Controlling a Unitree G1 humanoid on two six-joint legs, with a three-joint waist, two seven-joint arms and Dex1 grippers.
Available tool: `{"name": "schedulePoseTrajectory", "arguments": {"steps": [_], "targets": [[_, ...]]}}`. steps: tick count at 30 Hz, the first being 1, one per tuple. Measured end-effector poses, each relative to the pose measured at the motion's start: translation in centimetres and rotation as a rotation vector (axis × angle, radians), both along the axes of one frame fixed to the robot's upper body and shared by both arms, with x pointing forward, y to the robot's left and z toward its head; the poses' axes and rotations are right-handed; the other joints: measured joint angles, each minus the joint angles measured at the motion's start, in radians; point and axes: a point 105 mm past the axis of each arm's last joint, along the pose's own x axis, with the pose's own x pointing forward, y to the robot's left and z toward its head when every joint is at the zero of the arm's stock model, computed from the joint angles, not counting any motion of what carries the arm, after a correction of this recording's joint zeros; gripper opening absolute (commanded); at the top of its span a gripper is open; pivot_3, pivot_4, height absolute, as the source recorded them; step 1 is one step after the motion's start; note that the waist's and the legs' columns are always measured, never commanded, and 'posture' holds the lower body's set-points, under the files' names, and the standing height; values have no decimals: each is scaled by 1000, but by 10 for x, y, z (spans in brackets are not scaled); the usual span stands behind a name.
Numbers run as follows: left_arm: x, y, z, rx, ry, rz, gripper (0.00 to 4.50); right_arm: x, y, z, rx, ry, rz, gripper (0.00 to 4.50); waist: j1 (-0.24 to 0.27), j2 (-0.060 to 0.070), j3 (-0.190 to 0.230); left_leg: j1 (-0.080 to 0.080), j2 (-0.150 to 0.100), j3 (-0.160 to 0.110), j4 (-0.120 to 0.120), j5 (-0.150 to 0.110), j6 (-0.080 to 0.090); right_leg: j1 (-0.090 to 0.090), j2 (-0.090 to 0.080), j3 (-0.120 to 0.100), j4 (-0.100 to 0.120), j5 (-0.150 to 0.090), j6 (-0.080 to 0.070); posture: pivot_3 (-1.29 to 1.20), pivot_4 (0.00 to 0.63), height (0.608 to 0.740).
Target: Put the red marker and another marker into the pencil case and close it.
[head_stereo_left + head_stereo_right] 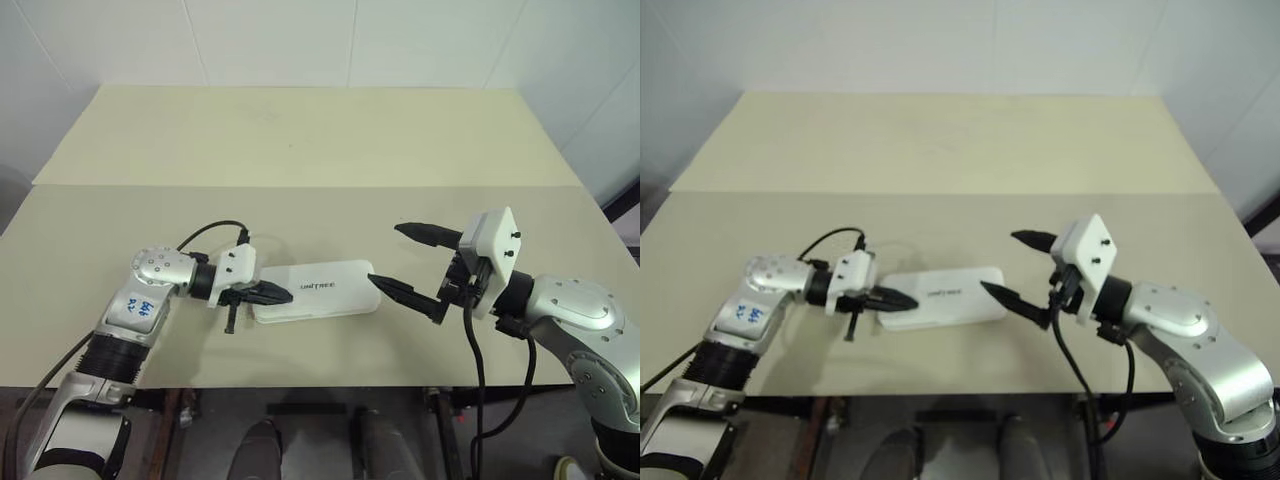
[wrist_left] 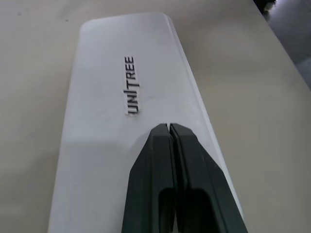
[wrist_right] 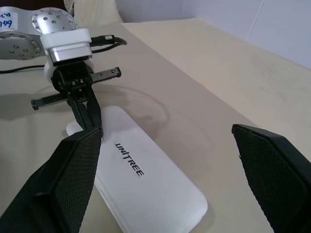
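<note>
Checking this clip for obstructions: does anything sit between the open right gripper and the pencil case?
Nothing visible. The right gripper hovers open beside the case's end, with bare table between them. The shut left gripper is over the opposite end.

The pencil case [image 1: 315, 290] lies with its lid shut, so whatever is inside is hidden. In the left wrist view its near end runs off the picture's edge, and the left gripper [image 2: 168, 127] — fingers pressed together — covers part of the lid. Whether the fingertips touch the lid cannot be told.
</note>
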Motion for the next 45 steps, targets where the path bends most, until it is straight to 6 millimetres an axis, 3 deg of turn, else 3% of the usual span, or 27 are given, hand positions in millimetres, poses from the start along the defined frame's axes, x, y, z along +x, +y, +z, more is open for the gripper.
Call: {"name": "schedulePoseTrajectory", "arguments": {"steps": [8,18,21,28,33,45], "targets": [[0,-11,4,-21,42,37,0,0,2,-1,11,4,-3,4490,-3,0,0,0,0,0,2,0,0,1,0,0,-1,0,0,0,150,740],[-4,13,57,-237,13,61,0,4,-1,-3,9,-5,-17,4490,-4,0,0,-1,0,0,1,0,0,-1,0,0,-1,0,0,0,150,740],[-3,23,67,-254,-14,89,563,7,-4,-4,11,-7,-27,4500,-4,0,0,-1,0,0,0,0,0,-1,0,0,-1,0,0,0,150,740],[-10,32,71,-307,-28,137,2737,12,-18,-6,0,-12,-45,4500,-4,0,0,-1,0,0,0,0,0,-1,0,0,-1,0,0,0,150,740],[-13,24,74,-349,-26,131,4370,13,-24,-6,-39,-20,-35,4500,-4,0,0,-1,0,0,1,0,0,-1,0,0,-1,0,0,0,150,740],[-15,23,66,-371,-26,148,4443,15,-46,4,-103,-42,-75,4500,-7,0,0,-1,0,0,1,0,0,-1,0,0,-1,0,0,0,150,740]]}}
